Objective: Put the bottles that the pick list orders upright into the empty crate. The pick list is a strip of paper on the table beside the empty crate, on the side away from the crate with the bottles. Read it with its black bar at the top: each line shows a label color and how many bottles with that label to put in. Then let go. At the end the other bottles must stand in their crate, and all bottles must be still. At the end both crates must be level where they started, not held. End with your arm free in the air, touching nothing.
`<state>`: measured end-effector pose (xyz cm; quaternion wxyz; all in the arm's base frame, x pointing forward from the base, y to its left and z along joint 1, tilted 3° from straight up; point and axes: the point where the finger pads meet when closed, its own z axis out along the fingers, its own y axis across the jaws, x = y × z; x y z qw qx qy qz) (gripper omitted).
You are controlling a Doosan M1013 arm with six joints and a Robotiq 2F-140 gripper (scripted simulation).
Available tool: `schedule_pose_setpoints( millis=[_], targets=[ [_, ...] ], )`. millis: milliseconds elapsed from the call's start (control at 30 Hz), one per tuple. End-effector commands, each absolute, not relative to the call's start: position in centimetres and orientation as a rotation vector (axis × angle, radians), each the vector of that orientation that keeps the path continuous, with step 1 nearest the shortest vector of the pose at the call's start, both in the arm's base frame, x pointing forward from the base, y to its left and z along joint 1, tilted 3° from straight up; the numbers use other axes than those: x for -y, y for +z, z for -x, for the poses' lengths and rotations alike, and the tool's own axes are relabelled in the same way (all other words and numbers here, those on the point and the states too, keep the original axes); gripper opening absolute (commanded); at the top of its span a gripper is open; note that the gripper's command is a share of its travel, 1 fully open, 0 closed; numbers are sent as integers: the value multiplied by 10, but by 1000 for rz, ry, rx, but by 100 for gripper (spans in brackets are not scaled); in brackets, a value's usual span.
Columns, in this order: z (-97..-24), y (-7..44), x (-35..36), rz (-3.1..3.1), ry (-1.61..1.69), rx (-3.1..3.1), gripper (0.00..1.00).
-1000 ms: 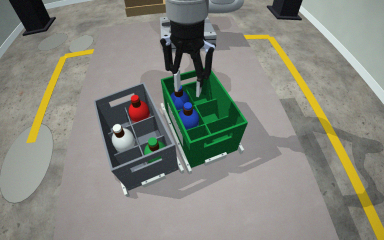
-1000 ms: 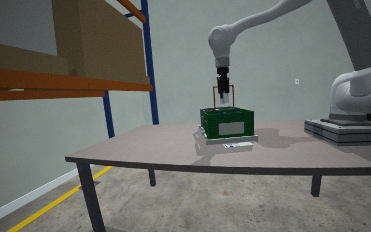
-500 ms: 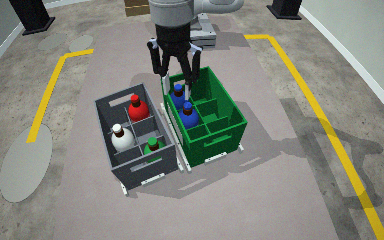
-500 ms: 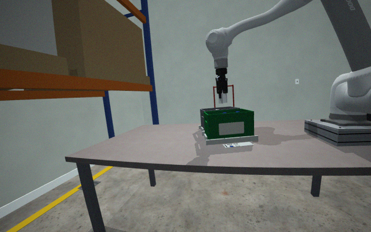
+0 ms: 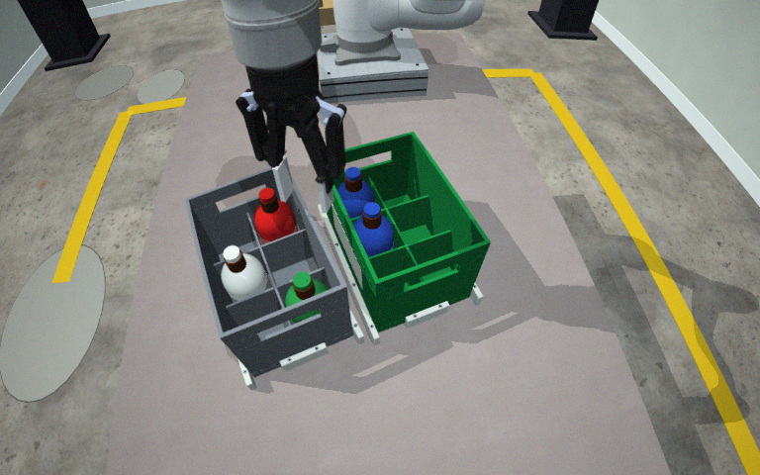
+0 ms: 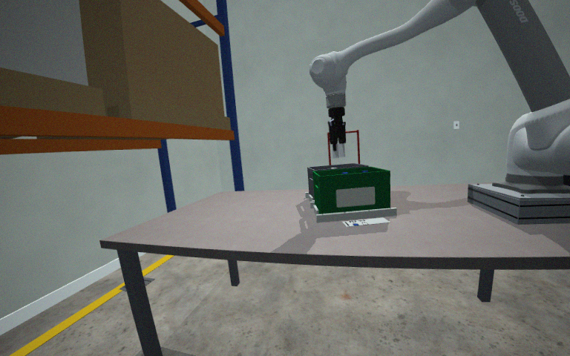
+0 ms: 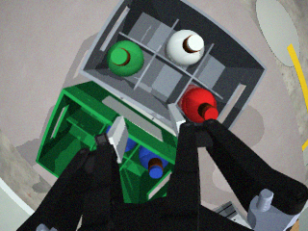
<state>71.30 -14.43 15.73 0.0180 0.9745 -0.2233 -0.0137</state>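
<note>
The green crate (image 5: 470,280) (image 6: 323,201) (image 7: 79,91) is serving as the landmark. It is standing level on the table (image 5: 448,392) (image 6: 251,231). Two blue-capped bottles are standing upright inside, in the row along the grey crate side: the base-end bottle (image 5: 353,196) (image 6: 364,170) (image 7: 153,161) is occupying the compartment nearest the arm base, and the middle bottle (image 5: 373,235) (image 6: 344,173) (image 7: 131,143) the compartment next to it.

White stops (image 5: 427,313) (image 6: 357,216) are lining the foot of the green crate. Just beside it, opposite the grey crate, the pick list (image 6: 374,222) is lying flat on the table; a blue mark is showing, but the print is too small to read.

The gripper (image 5: 305,187) (image 6: 338,150) (image 7: 147,119) is hanging, fingers down, above the gap between the green crate and the grey crate, toward the base end. Its jaws are standing partly apart, gripping nothing.

Just beside the green crate, the grey crate (image 5: 291,346) (image 6: 309,180) (image 7: 245,63) is standing level. It is holding three upright bottles: red (image 5: 274,221) (image 7: 198,102) at the base end and green (image 5: 302,299) (image 7: 126,59) at the opposite end, both in the row toward the green crate; white (image 5: 242,277) (image 6: 334,167) (image 7: 183,48) is occupying the outer row's middle compartment.

Well apart from the green crate, the arm base (image 5: 415,69) (image 6: 496,205) is resting on the table.

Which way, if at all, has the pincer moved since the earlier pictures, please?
Yes: in the top view the pincer has shifted from above the green crate toward the grey crate.
</note>
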Motion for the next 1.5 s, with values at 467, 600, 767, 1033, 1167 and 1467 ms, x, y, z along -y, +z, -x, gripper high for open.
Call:
schedule_pose_setpoints(
  millis=[467, 600, 767, 1033, 1167, 1467],
  targets=[
    [-734, 159, 223, -3027, -43, 693, 38],
    [-737, 159, 233, -3027, -43, 693, 38],
    [-743, 160, 257, -3027, -43, 693, 38],
    [-748, 160, 273, -3027, -43, 693, 38],
    [-748, 160, 273, -3027, -43, 693, 38],
    [-747, 153, 273, -3027, -43, 693, 38]
  ],
)
